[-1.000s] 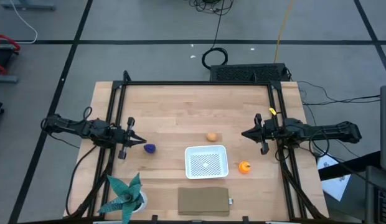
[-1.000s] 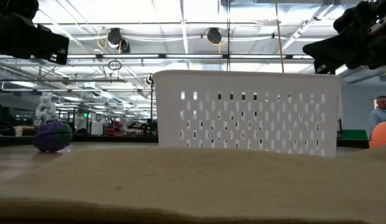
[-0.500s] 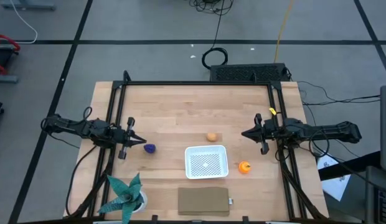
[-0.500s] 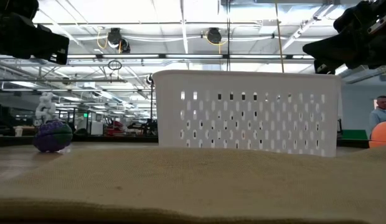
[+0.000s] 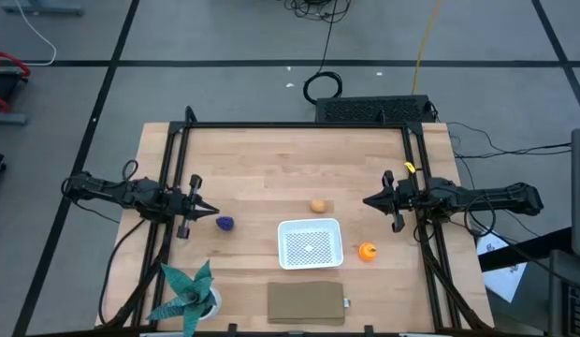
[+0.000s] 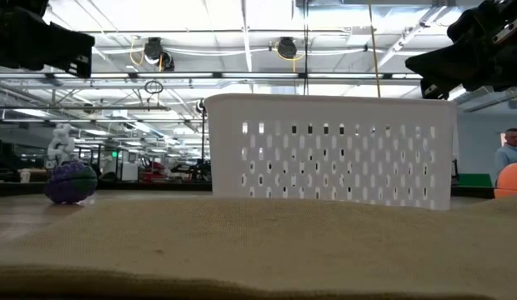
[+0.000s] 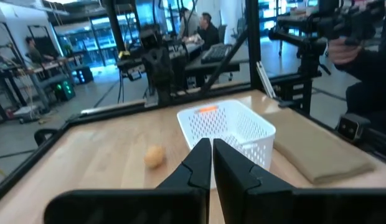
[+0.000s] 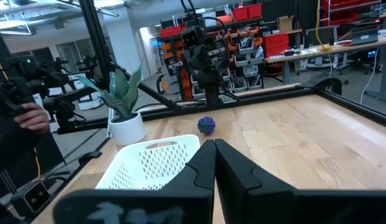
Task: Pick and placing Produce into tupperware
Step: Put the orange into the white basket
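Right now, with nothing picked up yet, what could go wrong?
The left pincer is shut, well above the purple piece; unless it opens first, it may just knock it away. The white container looks light and could slide if bumped. The orange piece lies close to its wall, leaving tight room.

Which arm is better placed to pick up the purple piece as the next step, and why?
The left. Its end effector is up above the purple piece in the high view, fingers shut, while the right end effector waits across the white tupperware, nearer the orange piece.
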{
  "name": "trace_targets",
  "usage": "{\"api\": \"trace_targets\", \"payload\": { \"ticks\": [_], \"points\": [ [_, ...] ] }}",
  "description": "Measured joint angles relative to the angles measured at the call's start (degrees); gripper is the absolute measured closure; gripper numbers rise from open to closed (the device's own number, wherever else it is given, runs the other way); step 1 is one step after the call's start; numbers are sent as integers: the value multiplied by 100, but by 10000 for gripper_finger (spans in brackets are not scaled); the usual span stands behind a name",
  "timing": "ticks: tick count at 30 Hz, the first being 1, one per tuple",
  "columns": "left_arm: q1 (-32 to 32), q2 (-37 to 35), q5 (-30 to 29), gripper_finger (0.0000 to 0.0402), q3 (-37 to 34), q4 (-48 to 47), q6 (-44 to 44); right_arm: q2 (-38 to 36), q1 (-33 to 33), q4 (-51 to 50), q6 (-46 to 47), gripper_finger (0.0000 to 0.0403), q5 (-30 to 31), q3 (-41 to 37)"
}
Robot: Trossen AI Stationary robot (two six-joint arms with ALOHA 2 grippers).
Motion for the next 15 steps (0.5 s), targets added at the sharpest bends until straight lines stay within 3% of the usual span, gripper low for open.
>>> {"api": "trace_targets", "payload": {
  "ticks": [7, 11, 15],
  "points": [
    [-1, -1, 25, 380, 1, 644, -341, 0, 0, 23, -71, 403, 0, 0],
    [-1, 4, -180, 380, 1, 708, -899, 0, 0, 34, -433, 403, 0, 0],
    [-1, 6, -468, 380, 1, 929, -907, 0, 0, -4, -568, 403, 0, 0]
  ]
}}
